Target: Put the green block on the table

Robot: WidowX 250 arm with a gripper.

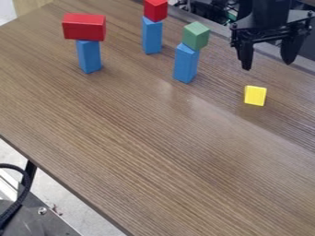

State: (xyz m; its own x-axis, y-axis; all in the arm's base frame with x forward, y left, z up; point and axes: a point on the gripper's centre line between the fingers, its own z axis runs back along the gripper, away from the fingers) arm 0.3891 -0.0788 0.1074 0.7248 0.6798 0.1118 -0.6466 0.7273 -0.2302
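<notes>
The green block point(196, 35) rests on top of an upright blue block point(186, 63), toward the back of the wooden table point(166, 152). To the right of the green block, at the upper right, the black gripper point(268, 63) hangs with its two fingers spread apart and nothing between them. It does not touch the green block.
A yellow block point(255, 95) lies on the table just below the gripper in view. Left of the green block, a red cube point(155, 9) tops a blue block point(152, 35); farther left a wide red block point(84, 27) sits on another blue block point(89, 56).
</notes>
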